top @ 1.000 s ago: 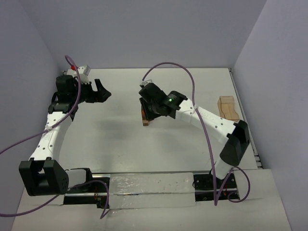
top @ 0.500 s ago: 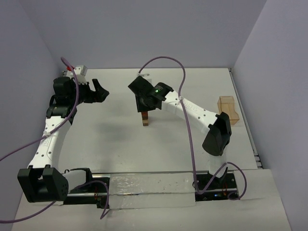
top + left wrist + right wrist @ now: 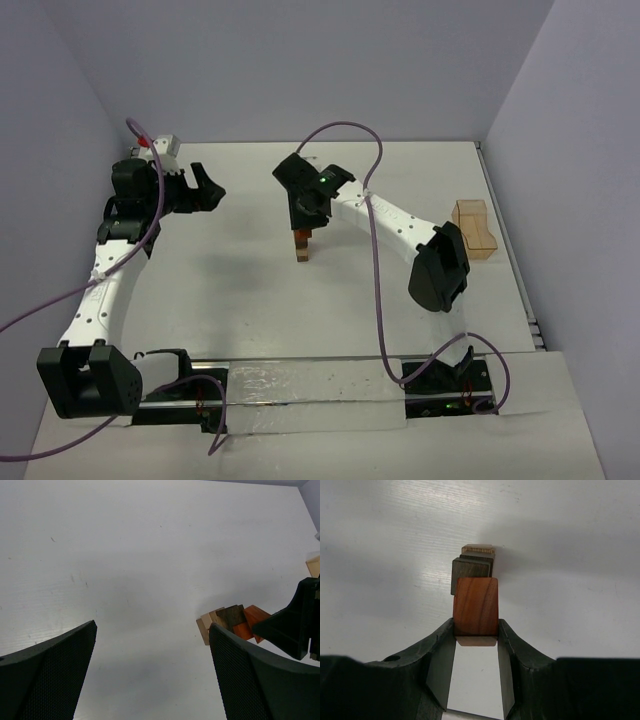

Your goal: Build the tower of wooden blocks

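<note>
While the left gripper (image 3: 205, 187) hangs released, jaws spread wide, above the left of the tabletop (image 3: 230, 290), its wrist camera looks past its own fingers (image 3: 50, 675) and catches the wood block tower (image 3: 227, 622) side-on. That view shows bands of pale tan, dark brown and orange-red wood. From overhead the tower (image 3: 302, 250) is only a small brown stub near the middle of the tabletop, half hidden under the right gripper (image 3: 303, 236). The right wrist view alone shows the grip: the right gripper (image 3: 475, 630) is clenched on the reddish-brown block (image 3: 475, 612) topping the stack, with a dark block (image 3: 471, 570) and a pale one beneath. Far right, well apart, sits an open wooden box (image 3: 473, 228); its inside is too small to read.
</note>
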Tool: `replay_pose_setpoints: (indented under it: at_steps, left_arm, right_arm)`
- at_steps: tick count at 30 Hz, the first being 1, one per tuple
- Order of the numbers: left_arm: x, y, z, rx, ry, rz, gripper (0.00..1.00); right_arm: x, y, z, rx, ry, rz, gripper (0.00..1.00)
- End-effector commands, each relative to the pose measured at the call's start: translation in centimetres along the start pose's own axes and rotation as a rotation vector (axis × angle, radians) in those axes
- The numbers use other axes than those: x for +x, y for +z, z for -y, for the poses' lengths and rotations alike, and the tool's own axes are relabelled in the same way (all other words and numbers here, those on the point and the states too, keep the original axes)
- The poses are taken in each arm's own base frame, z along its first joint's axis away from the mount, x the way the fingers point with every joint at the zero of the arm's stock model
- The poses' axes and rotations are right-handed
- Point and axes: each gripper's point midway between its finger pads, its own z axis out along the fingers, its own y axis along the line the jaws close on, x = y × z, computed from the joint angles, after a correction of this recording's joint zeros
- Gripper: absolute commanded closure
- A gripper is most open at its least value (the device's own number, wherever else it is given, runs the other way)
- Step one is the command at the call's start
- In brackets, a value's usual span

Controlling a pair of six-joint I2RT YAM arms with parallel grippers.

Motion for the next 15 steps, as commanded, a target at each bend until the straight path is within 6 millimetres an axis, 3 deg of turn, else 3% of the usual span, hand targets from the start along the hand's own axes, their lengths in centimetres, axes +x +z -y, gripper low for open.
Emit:
replay_pose_setpoints:
  at_steps: [1, 15]
  left_arm:
    - [-1.69, 0.38, -0.06, -0.001, -0.003, 0.039, 0.01]
    - [-1.46, 0.84, -0.53, -0.017, -0.013, 0.034, 0.01]
  right_arm:
    - [-1.78, -0.97, -0.62, -0.023, 0.030, 0.040, 1.00]
    - [-1.59, -0.24, -0.57, -0.004, 0.040, 0.034, 0.98]
